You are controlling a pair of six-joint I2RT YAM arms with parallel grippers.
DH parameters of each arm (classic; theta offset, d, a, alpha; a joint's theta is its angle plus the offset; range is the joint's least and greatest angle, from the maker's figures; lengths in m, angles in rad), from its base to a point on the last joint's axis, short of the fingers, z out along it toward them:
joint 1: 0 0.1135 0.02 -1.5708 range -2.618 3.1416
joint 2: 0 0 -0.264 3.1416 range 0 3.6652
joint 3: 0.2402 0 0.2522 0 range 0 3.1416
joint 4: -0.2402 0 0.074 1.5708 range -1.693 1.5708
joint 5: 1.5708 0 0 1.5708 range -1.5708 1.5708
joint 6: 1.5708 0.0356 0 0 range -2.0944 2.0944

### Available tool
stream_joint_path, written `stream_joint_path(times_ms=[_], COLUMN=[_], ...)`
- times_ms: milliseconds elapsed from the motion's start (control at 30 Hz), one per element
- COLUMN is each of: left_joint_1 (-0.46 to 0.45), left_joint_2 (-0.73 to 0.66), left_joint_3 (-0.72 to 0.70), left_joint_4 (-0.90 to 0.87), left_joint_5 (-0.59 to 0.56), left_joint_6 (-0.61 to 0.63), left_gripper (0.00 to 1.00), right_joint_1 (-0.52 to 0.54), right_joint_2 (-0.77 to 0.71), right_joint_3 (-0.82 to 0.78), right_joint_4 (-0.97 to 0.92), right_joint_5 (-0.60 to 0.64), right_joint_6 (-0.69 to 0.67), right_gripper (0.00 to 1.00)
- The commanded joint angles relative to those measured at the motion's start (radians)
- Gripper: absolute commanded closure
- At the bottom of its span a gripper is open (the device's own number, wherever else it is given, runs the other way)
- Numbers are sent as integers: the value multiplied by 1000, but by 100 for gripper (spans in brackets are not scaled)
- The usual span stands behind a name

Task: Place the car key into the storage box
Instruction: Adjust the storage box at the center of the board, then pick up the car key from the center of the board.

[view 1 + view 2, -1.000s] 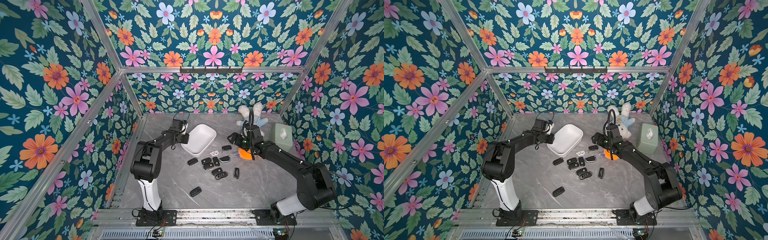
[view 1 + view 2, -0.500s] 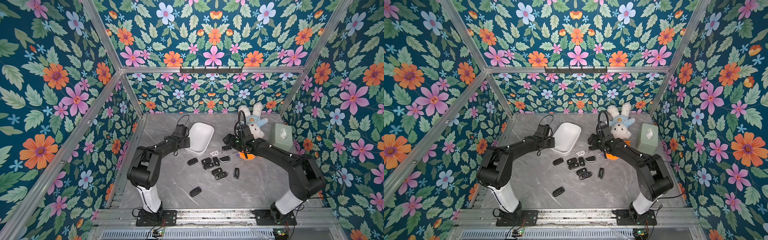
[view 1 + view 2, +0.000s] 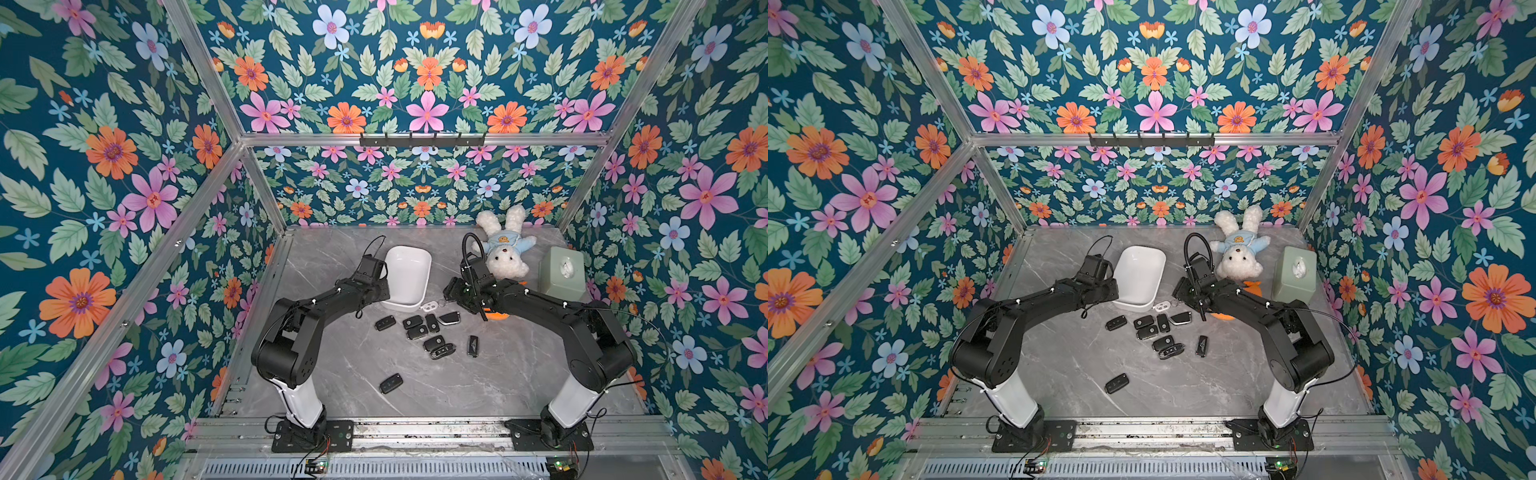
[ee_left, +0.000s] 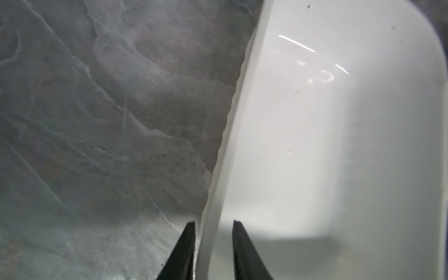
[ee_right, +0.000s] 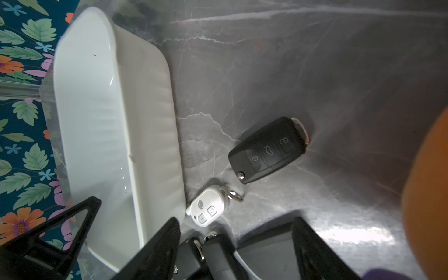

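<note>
The white storage box (image 3: 409,272) (image 3: 1140,274) stands at the back middle of the grey table. My left gripper (image 3: 385,289) (image 4: 213,221) is shut on its left rim, one finger inside the box (image 4: 315,145) and one outside. Several black car keys (image 3: 417,332) lie scattered in front of the box. A white key fob (image 3: 428,306) (image 5: 208,206) rests against the box's wall (image 5: 150,126). My right gripper (image 3: 451,293) (image 5: 236,219) hangs low over the keys nearest the box, jaws apart, holding nothing. A black flip key (image 5: 268,150) lies just beyond its fingertips.
A white plush rabbit (image 3: 500,249) lies at the back right, beside a pale green tissue box (image 3: 561,270). An orange object (image 3: 496,316) sits under my right forearm. One black key (image 3: 390,383) lies alone nearer the front edge.
The left gripper has turned the box from slanted to nearly lengthwise. The right gripper has moved left and down over the keys, its jaws narrowing, which uncovers the rabbit.
</note>
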Motion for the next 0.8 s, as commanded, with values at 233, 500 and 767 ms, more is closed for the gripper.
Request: stream_joint_path(times_ms=[233, 500, 767], left_joint_1=[6, 37, 83], left_joint_2=[-159, -307, -414], left_joint_3=[-33, -118, -242], left_joint_4=[34, 50, 111], left_joint_5=[-38, -80, -50], left_joint_6=[-40, -54, -101], left_gripper=[30, 0, 0], right_joint_1=[1, 0, 1], right_joint_2=[76, 142, 218], right_joint_3=[27, 87, 181], right_joint_4=[23, -32, -106], right_joint_5=[55, 113, 171], right_joint_6=[111, 124, 84], right_gripper=[25, 26, 26])
